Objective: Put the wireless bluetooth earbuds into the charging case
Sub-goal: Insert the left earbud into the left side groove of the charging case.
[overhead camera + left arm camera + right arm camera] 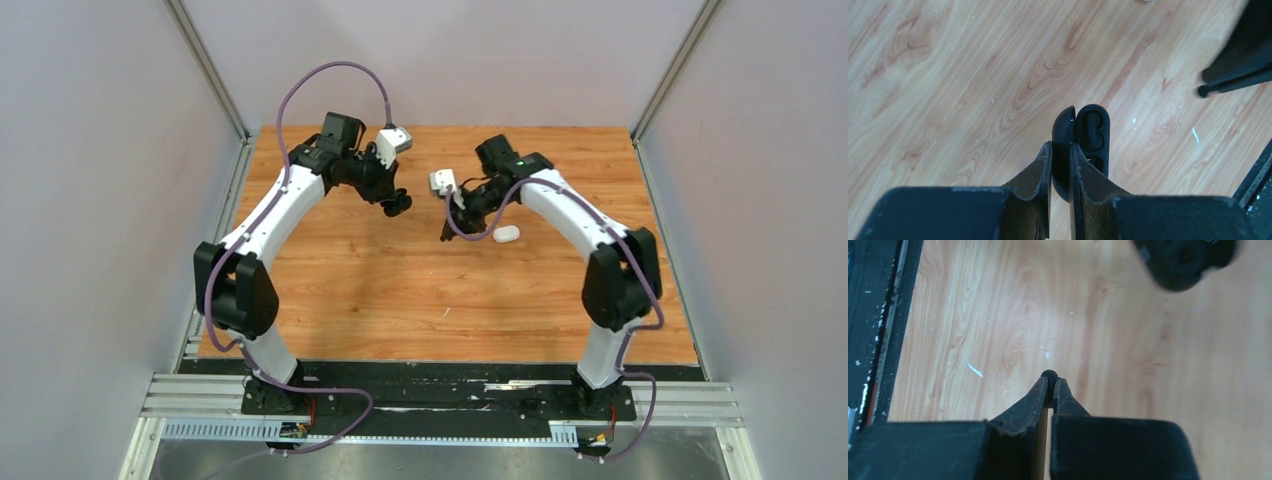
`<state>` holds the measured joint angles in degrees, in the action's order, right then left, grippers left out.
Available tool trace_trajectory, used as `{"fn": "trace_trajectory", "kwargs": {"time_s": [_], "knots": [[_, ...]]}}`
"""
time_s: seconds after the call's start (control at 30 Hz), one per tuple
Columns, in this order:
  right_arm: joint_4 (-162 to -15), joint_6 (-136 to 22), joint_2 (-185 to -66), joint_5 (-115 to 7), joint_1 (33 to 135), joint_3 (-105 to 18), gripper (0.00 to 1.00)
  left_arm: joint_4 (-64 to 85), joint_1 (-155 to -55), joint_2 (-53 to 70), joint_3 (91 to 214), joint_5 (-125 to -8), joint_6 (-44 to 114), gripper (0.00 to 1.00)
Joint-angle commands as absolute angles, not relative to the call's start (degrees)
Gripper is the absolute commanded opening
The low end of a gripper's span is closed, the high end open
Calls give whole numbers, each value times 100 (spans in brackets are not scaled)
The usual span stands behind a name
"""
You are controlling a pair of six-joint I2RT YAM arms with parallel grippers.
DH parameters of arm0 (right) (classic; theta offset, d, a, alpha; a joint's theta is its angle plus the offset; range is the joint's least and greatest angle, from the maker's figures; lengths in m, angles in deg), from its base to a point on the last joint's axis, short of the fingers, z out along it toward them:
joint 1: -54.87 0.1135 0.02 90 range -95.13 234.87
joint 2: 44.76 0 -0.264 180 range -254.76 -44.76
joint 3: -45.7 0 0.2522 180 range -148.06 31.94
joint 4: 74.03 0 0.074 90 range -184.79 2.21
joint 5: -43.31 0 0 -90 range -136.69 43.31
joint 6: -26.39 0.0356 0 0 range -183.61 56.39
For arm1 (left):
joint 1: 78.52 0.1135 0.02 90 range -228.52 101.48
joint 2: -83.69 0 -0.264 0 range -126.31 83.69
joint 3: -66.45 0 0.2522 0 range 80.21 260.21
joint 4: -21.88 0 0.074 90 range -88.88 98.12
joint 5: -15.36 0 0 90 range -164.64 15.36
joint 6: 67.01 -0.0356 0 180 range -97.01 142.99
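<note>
2 grippers over the table [400,300], each pinching 1 black part.
Left gripper [1060,148] clamps the lid of the open black case [1094,131], its sockets showing beside the fingers. Right gripper [1049,383] nips a black bud [1049,374] at its very tips, apart from that case. A white case [506,234] lies beside the right arm.

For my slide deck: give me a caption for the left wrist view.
Left hand pinches the open black charging case by its lid over the wooden table.

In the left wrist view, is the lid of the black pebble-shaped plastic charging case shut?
No, the black pebble-shaped plastic charging case stands open, with its moulded inside showing.
</note>
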<state>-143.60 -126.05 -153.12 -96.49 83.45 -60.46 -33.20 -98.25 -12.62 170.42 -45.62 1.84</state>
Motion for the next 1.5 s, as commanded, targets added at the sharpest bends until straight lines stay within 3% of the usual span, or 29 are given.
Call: {"fn": "trace_trajectory", "kwargs": {"time_s": [0.0, 0.37, 1.47], "knots": [[-14006, -12599, -14204, -9886, 8206, -6150, 0, -3060, -9858, -1677, 17625, -4243, -5, 0], [-12811, -12531, -13824, -9974, 8411, -6459, 0, -3455, -10296, -2023, 18507, -3745, -458, 0], [-12586, -13391, -14319, -9392, 8825, -6413, 0, -4057, -10551, -1898, 18850, -3373, -358, 0]]}}
